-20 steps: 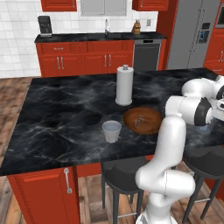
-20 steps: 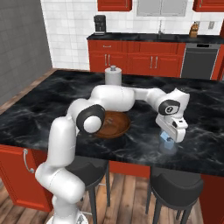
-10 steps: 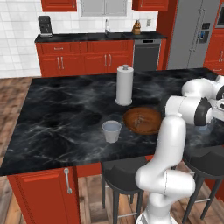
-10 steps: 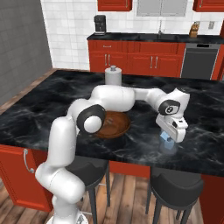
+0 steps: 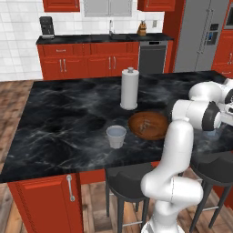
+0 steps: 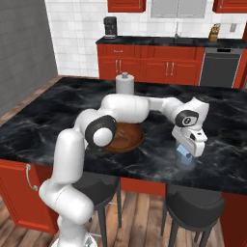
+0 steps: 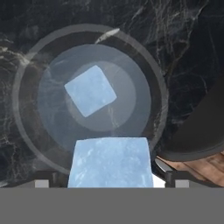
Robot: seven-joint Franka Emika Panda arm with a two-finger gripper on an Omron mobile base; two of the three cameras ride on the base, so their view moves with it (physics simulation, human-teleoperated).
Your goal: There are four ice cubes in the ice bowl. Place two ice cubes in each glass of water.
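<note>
Pale blue, one ice cube [image 7: 90,90] lies inside the right-hand glass [image 7: 157,87], a second [image 7: 110,162] between the spread, released end effector [image 7: 110,177] just above. Left-hand glass [image 5: 116,136] looks empty, so about half the job remains.

You see a black marble-look countertop [image 5: 68,118], glossy, veined with fine white cracks. The ice bowl [image 5: 148,125] reads as reddish-brown wood with a soft sheen and faint grain. Both tumblers, the nearer glass of water [image 5: 116,136] and the one under the hand [image 7: 87,96], look like thin translucent glass, pale grey-blue and smooth. The ice cubes [image 7: 90,90] are frosty, pale blue, semi-clear with mottled faces. The paper-towel roll [image 5: 129,88] is matt white paper. The cabinets [image 5: 86,66] are satin red. The fridge [image 5: 200,36] is brushed grey metal. The stool seat [image 5: 129,179] is matt dark.
</note>
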